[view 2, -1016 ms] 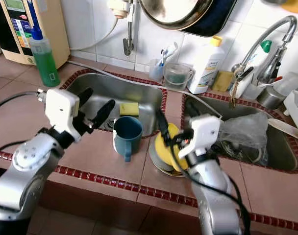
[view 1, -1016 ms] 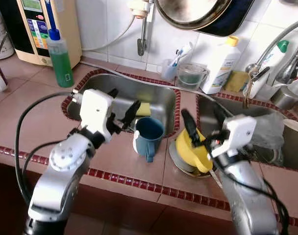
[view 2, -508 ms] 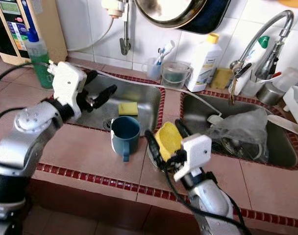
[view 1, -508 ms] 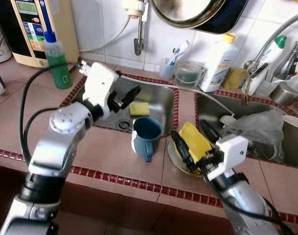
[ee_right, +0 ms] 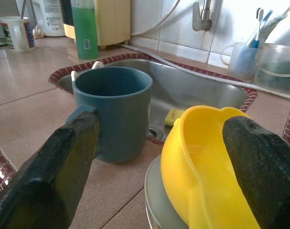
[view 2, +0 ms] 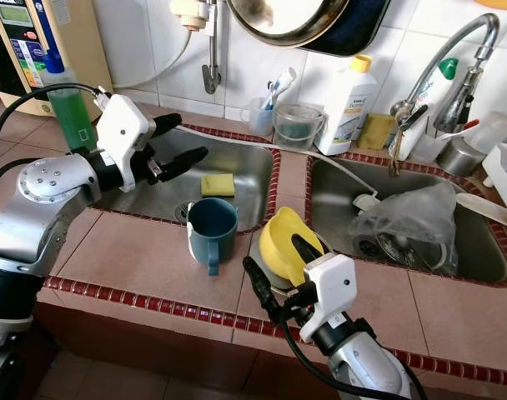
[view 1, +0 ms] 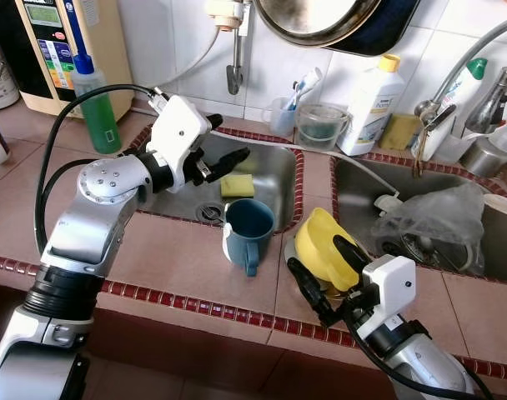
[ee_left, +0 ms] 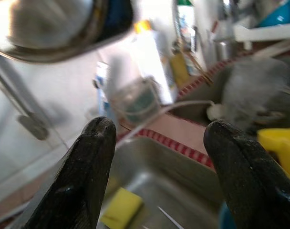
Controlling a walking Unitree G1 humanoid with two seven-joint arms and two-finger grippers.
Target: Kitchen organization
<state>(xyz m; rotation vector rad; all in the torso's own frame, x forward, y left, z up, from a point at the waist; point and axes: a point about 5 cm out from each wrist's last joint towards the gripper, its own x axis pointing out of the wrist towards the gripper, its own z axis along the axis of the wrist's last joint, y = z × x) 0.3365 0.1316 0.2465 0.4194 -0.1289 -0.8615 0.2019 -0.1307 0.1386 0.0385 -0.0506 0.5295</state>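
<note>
Left arm: raised, silver forearm running from the lower left of the frame up to centre left; my left gripper (view 1: 223, 158) reaches out over the near rim of the stainless steel sink basin (view 1: 270, 179), fingers spread apart, nothing between them.

Right arm: bent low at the lower right of the frame, white wrist block above the counter, inside its near edge; my right gripper (view 1: 324, 271) points up toward the yellow plastic bowl (view 1: 322, 247), fingers wide apart, one on either side of it. Whether they touch it I cannot tell.

Yellow bowl: lower centre of the frame, tilted on its side on a grey round plate (view 2: 266, 273), on the terracotta tiled counter (view 1: 178, 250) between the two basins. Glossy; rim pinched to a spout.

Dark blue ceramic mug (view 1: 248, 232): upright, centre frame, just beside the bowl on the counter, handle toward the near edge, at the lip of the left basin.

Yellow rectangular sponge (view 1: 237, 185): flat on the basin floor, beyond the mug, near the drain.

Green liquid soap bottle with blue cap (view 1: 95, 104): upper left, standing by the cream-coloured appliance (view 1: 78, 46).
</note>
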